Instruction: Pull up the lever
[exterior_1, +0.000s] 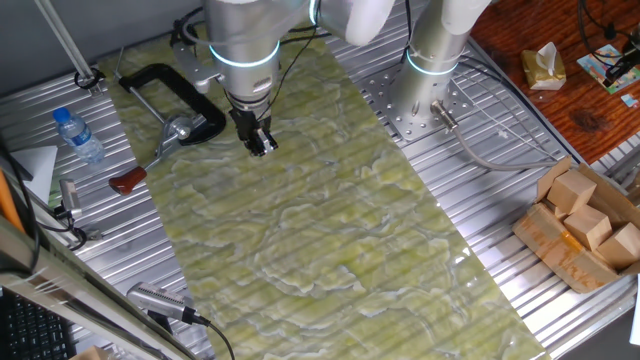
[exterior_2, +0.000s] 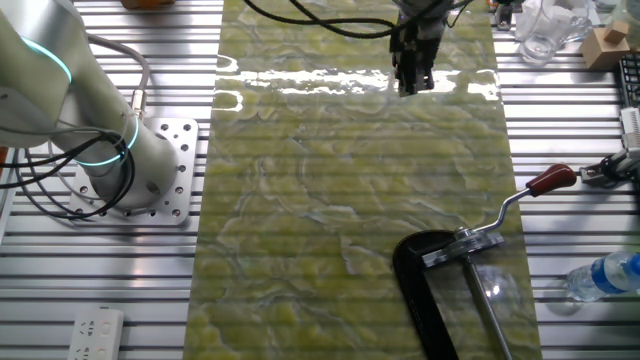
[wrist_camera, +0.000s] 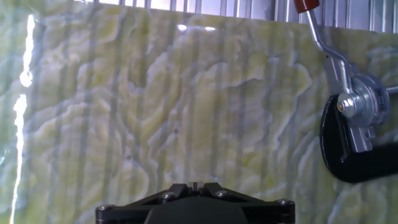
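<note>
The black C-shaped clamp (exterior_1: 170, 95) lies flat at the mat's far left edge. Its lever (exterior_1: 152, 158) is a short silver arm ending in a dark-red knob (exterior_1: 127, 180), lying low and pointing out over the ribbed table. In the other fixed view the lever (exterior_2: 512, 204) and knob (exterior_2: 551, 181) show at the right; in the hand view the lever (wrist_camera: 326, 46) and knob (wrist_camera: 305, 5) are at the top right. My gripper (exterior_1: 261, 142) hangs above the mat, right of the clamp, apart from the lever. Its fingers are together and hold nothing.
A green marbled mat (exterior_1: 320, 230) covers the table's middle. A water bottle (exterior_1: 77, 134) lies left of the clamp. A box of wooden blocks (exterior_1: 585, 225) stands at the right. A second arm's base (exterior_1: 425, 90) sits behind the mat.
</note>
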